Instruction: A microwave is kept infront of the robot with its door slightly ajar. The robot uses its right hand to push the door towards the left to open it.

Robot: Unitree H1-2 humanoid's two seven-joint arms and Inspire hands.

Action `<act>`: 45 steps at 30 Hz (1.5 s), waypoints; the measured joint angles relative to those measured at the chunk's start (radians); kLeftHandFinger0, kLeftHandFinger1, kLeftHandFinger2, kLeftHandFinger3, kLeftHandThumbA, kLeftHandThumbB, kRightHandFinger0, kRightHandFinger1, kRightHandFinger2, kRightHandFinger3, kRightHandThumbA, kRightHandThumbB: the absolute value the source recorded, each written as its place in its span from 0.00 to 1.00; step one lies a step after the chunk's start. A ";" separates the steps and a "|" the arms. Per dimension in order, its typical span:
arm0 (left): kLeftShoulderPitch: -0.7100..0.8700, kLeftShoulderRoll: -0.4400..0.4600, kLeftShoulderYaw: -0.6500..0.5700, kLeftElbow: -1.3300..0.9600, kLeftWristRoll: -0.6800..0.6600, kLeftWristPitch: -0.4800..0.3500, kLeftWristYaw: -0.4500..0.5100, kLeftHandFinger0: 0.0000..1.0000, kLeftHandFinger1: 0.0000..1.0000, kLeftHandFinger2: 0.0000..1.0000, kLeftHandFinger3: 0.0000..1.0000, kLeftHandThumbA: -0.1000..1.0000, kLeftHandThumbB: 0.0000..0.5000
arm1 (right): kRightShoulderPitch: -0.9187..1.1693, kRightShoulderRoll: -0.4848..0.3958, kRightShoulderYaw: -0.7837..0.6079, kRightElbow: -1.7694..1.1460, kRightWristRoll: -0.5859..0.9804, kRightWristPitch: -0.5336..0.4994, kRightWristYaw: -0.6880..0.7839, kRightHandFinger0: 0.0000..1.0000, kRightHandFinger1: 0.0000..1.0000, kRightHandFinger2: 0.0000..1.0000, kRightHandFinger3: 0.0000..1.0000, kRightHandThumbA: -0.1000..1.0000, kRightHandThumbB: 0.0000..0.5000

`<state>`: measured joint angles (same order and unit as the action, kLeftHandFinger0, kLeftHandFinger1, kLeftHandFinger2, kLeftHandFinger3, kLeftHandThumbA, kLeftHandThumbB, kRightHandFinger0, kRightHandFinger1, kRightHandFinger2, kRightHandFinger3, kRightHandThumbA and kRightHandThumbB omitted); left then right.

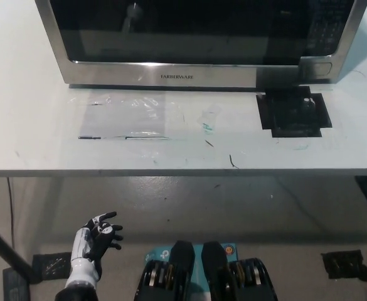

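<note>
A stainless-steel microwave (202,37) with a dark glass door (177,28) stands at the back of the white table (39,125), its control panel at the right end. The door looks nearly flush with the front; any gap is too small to tell from this angle. My white left hand (97,237) hangs below the table's front edge at the lower left, fingers spread and holding nothing. My black right arm and hand do not show in the head view.
A black tape patch (293,114) lies on the table under the microwave's right corner. Clear tape and pen marks (133,119) cover the table's middle. Below the table edge is grey floor with black floor markers (341,263).
</note>
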<state>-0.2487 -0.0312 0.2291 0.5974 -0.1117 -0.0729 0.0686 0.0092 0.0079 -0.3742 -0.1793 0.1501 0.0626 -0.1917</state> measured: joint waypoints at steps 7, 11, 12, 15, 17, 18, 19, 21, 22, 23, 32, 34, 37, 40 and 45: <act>0.003 0.000 0.001 0.000 -0.001 0.000 0.002 0.28 0.31 0.36 0.53 0.07 0.30 | -0.131 -0.143 -0.033 -0.214 0.021 0.155 -0.008 0.30 0.52 0.61 0.82 0.25 0.27; 0.003 0.001 0.001 0.000 -0.001 0.000 0.002 0.29 0.32 0.37 0.53 0.06 0.29 | -0.253 -0.210 -0.032 -0.240 0.027 0.240 -0.012 0.28 0.51 0.61 0.81 0.21 0.28; 0.003 0.001 0.001 -0.001 -0.001 0.000 0.002 0.29 0.32 0.38 0.53 0.07 0.31 | -0.277 -0.218 -0.032 -0.242 0.029 0.257 -0.013 0.26 0.49 0.59 0.81 0.20 0.28; 0.007 0.001 0.001 -0.004 -0.001 0.000 0.003 0.31 0.33 0.38 0.54 0.07 0.27 | -0.349 -0.226 -0.023 -0.241 0.032 0.300 -0.015 0.19 0.43 0.55 0.83 0.21 0.21; 0.009 0.003 0.000 -0.005 -0.001 0.000 0.003 0.30 0.32 0.38 0.54 0.06 0.28 | -0.409 -0.227 -0.012 -0.238 0.032 0.319 -0.017 0.19 0.42 0.54 0.80 0.22 0.23; 0.009 0.003 0.000 -0.005 -0.001 0.000 0.003 0.29 0.32 0.38 0.54 0.06 0.30 | -0.428 -0.227 -0.008 -0.236 0.031 0.323 -0.017 0.21 0.43 0.54 0.79 0.23 0.24; 0.009 0.003 0.000 -0.005 -0.002 0.000 0.003 0.29 0.32 0.38 0.55 0.05 0.28 | -0.467 -0.227 0.001 -0.229 0.030 0.329 -0.019 0.23 0.45 0.56 0.79 0.25 0.24; 0.009 0.002 0.000 -0.005 -0.002 0.000 0.003 0.31 0.33 0.38 0.55 0.06 0.28 | -0.512 -0.227 0.019 -0.210 0.028 0.337 -0.019 0.25 0.47 0.59 0.79 0.29 0.26; 0.009 0.003 -0.001 -0.005 -0.002 0.000 0.003 0.31 0.33 0.38 0.56 0.06 0.28 | -0.533 -0.227 0.031 -0.194 0.026 0.338 -0.019 0.25 0.47 0.59 0.79 0.30 0.26; 0.009 0.003 -0.002 -0.005 -0.002 0.000 0.003 0.32 0.33 0.38 0.55 0.06 0.31 | -0.545 -0.227 0.038 -0.181 0.025 0.338 -0.019 0.26 0.47 0.57 0.80 0.27 0.25; 0.012 0.005 -0.005 -0.004 -0.005 0.000 0.003 0.31 0.32 0.38 0.53 0.04 0.31 | -0.661 -0.202 0.110 0.087 0.003 0.306 -0.019 0.24 0.43 0.53 0.79 0.19 0.25; 0.012 0.005 -0.005 -0.005 -0.007 0.000 0.003 0.30 0.32 0.38 0.54 0.04 0.30 | -0.691 -0.197 0.120 0.161 -0.004 0.291 -0.019 0.26 0.45 0.54 0.83 0.23 0.25; 0.016 0.006 -0.008 -0.006 -0.007 0.000 0.003 0.33 0.33 0.39 0.57 0.05 0.28 | -0.733 -0.193 0.149 0.282 -0.019 0.253 -0.019 0.23 0.45 0.56 0.84 0.29 0.29; 0.023 0.006 -0.010 -0.012 -0.008 0.000 0.003 0.32 0.33 0.39 0.55 0.06 0.33 | -0.772 -0.189 0.168 0.415 -0.036 0.220 -0.023 0.23 0.47 0.58 0.84 0.28 0.26; 0.032 0.006 -0.010 -0.012 -0.010 0.001 0.003 0.31 0.33 0.38 0.53 0.05 0.32 | -0.805 -0.179 0.187 0.540 -0.056 0.176 -0.031 0.29 0.47 0.58 0.82 0.27 0.27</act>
<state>-0.2168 -0.0255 0.2191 0.5857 -0.1215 -0.0723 0.0716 -0.7962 -0.1711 -0.1876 0.3610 0.0940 0.2384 -0.2224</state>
